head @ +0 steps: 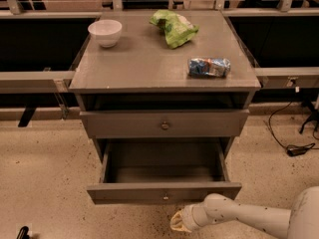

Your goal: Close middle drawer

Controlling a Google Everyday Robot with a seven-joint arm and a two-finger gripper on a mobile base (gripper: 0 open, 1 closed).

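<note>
While middle drawer (149, 193) stands open — tool (180, 222) just below front (low down).

Warm, dim overhead light; middle drawer (163, 193) interior shadowed; pincer (179, 222) pale, lit, low beneath its front panel.

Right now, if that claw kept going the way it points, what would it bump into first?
The gripper, just below the front of the open middle drawer, points left. Its path looks free, with only floor ahead; depth is unclear, so it might brush the drawer front.
</note>
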